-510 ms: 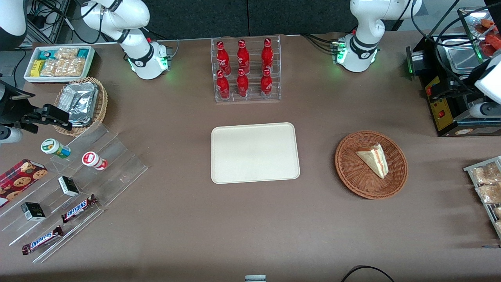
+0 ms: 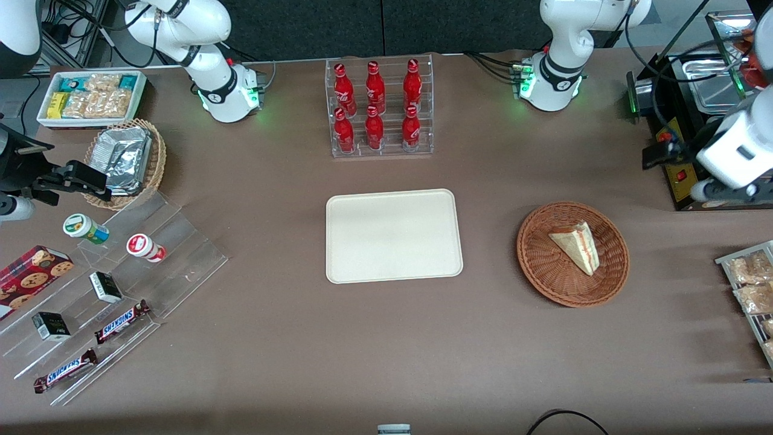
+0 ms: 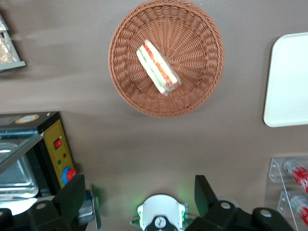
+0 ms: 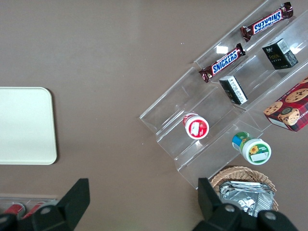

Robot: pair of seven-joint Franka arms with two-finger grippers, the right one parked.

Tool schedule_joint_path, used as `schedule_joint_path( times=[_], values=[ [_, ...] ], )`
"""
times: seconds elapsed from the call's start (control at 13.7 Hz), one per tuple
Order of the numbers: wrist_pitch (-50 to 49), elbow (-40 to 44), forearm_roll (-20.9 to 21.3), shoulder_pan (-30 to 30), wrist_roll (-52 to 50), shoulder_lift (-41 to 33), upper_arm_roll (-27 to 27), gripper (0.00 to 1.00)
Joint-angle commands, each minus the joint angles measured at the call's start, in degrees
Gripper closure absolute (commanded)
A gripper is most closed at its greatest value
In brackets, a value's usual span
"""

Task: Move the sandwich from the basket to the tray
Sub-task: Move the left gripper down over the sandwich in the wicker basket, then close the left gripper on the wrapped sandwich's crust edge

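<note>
The sandwich (image 2: 577, 246) lies on its side in the basket (image 2: 537, 266), and the tray (image 2: 392, 235) sits well apart from the basket, toward the parked arm's end of the table. The gripper (image 3: 139, 199) hangs high above the table, farther from the front camera than the basket, with its jaws wide apart and nothing between them. The wedge is soft and slanted, so a grip across its narrow tip may slip off. A hard squeeze could crush the bread, and a low approach may catch the basket's rim.

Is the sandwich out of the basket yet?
No. The sandwich lies in the basket; the open pincer is above the table, apart.
</note>
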Motion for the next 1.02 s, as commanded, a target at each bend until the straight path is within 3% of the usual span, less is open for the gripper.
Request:
schedule_joint_path(
  times=[0.0,0.22,0.58,0.95],
  values=[
    [8.92,-8.86,0.23,0.12,-4.36,-0.74,0.11,0.0],
    [23.16,-21.08,0.32,0.12,-13.22,-2.67,0.11,0.0],
    [45.05,-34.89,-0.12,-2.16,-41.69,-1.89,-0.51,0.0],
    [55.01,-40.89,0.49,-2.61,-44.2,0.66,-0.51,0.0]
  ],
)
